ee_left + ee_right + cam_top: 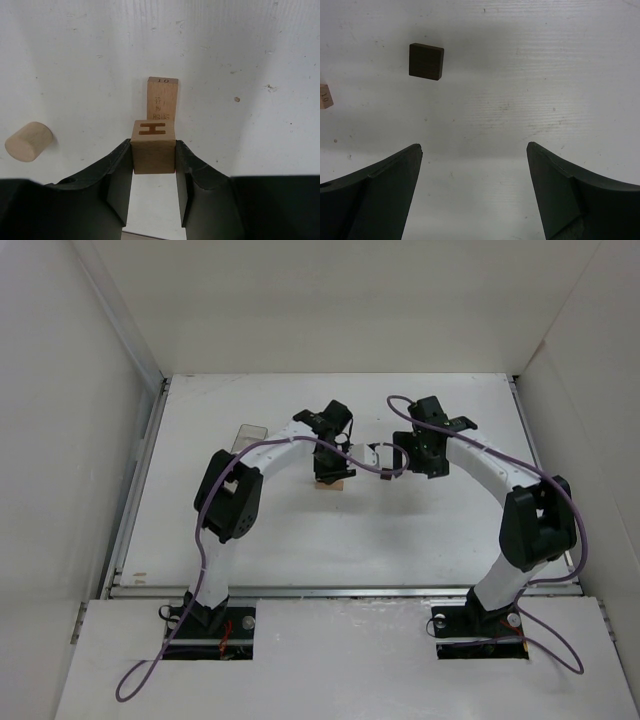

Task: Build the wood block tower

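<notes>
White table fills the overhead view, with walls on three sides. The left gripper hangs near the centre of the frame. Its wrist body covers the fingers, so the opening cannot be read from this view. A sliver of tan wood shows at its lower edge; which piece it belongs to cannot be told. The right gripper sits right of centre, apart from the left one, and its fingers are too small to resolve. A clear plastic box lies at upper left, partly hidden behind the left arm.

Left wrist view: the fingers are clenched on a pale cube stamped H on top, with the pads flat against its left and right faces. Whether the cube rests on the table cannot be told. Directly behind it stands an oblong tan block marked 10 on its far end; the cube covers its near end. A pale wooden cylinder stands on its end at middle left, well apart.

Right wrist view: the fingers are spread wide, with only bare table between them. A dark brown block lies flat at upper left, well beyond the fingertips. At the left edge, a corner of the tan block numbered 10 is cut off by the frame.
</notes>
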Motion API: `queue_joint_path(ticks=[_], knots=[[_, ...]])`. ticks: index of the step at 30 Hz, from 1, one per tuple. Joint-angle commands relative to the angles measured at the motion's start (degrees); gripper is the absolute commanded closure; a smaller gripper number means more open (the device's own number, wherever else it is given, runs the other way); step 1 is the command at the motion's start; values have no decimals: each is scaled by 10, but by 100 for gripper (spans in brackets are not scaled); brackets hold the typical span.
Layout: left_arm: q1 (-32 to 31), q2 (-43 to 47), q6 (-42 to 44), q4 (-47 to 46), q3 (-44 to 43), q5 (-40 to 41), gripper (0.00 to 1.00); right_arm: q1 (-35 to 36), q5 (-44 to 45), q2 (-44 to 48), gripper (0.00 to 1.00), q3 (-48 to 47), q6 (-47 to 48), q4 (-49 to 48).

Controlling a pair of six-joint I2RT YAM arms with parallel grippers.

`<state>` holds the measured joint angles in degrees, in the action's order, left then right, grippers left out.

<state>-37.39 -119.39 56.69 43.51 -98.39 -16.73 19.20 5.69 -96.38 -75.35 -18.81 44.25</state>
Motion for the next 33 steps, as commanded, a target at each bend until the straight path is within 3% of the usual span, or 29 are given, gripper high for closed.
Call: queue_joint_path(ticks=[1,33], knots=[[0,-5,1,3,-16,-21,100,-1,5,22,9,2,5,-20],[0,-10,6,-1,12,-3,100,-1,5,22,9,7,5,-20]])
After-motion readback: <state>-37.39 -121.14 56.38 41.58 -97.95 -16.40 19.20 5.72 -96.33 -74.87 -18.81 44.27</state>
